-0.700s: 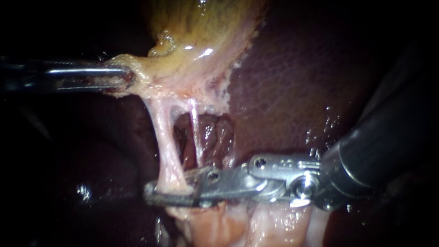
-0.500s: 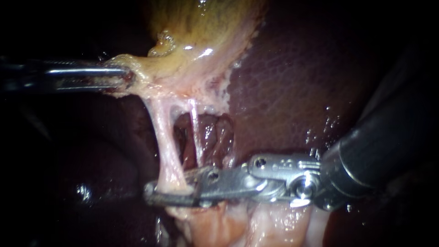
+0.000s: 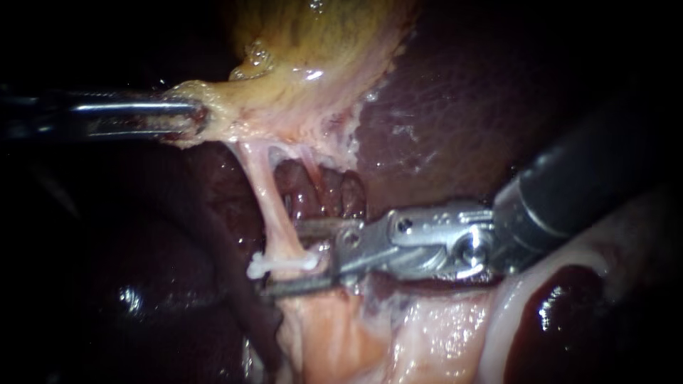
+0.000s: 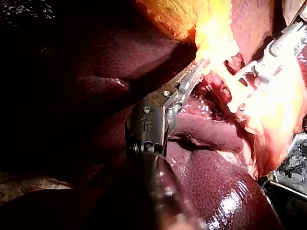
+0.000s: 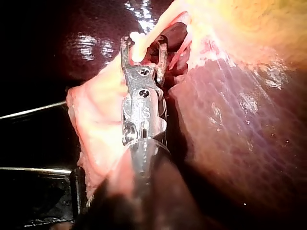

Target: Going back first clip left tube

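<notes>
Endoscope view: small white clip [image 3: 281, 264] sits clamped across pale pink left tube [image 3: 265, 199]; right instrument's hand [image 3: 284, 257], jaws spread, brackets it, so backing away seemingly remains; left instrument's hand [image 3: 193, 117] pinches yellowish gallbladder [image 3: 313, 43]

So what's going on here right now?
The left instrument is shut on the gallbladder at its lower edge, with the left tube stretched taut below it. A white clip sits across that tube low down. The right instrument has its jaws open around the clip, one above and one below, gripping nothing. The liver lies behind.
</notes>
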Robot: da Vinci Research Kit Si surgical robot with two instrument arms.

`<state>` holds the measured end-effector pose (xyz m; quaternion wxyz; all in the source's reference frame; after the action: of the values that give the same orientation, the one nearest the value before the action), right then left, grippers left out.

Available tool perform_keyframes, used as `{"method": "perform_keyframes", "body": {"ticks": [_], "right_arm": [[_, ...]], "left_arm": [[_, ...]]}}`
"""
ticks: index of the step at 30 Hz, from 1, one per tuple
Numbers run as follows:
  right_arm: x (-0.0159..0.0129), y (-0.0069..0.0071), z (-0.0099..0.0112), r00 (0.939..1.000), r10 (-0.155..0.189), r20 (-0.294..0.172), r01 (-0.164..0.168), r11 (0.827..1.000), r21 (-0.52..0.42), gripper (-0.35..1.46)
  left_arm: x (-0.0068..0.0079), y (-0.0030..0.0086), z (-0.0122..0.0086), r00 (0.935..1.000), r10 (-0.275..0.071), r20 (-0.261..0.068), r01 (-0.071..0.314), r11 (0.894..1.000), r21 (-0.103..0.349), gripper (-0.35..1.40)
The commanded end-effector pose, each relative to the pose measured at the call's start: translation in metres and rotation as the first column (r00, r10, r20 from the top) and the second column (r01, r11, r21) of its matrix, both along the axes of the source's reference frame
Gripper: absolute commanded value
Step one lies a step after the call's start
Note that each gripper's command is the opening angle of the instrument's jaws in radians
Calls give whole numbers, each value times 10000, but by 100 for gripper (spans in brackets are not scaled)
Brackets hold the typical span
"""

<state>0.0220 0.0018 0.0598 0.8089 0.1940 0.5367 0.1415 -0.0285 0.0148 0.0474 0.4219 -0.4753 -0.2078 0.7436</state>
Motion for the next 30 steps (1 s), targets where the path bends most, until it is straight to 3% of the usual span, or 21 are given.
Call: {"method": "perform_keyframes", "body": {"ticks": [1,4,6,12,23,30], "right_arm": [[-5,3,-4,10000,-9,-2,9,10000,29,50],[-25,8,-15,9998,-177,-93,177,9998,-76,50],[-42,7,-21,9986,-454,-262,451,9989,-125,50],[-89,3,-33,9952,-852,-471,822,9946,-635,50],[-142,32,-61,9982,-547,-230,516,9917,-1179,49],[-152,36,-64,9987,-475,-165,451,9910,-1258,49]], "left_arm": [[0,0,0,10000,4,0,-4,10000,-2,-35],[1,0,0,10000,6,1,-6,10000,-3,-35],[1,0,0,10000,6,1,-6,10000,-3,-35],[1,0,0,10000,6,1,-6,10000,-3,-35],[0,0,0,10000,2,-1,-2,10000,-2,-35],[-5,0,1,10000,-23,-17,23,10000,-7,-35]]}}
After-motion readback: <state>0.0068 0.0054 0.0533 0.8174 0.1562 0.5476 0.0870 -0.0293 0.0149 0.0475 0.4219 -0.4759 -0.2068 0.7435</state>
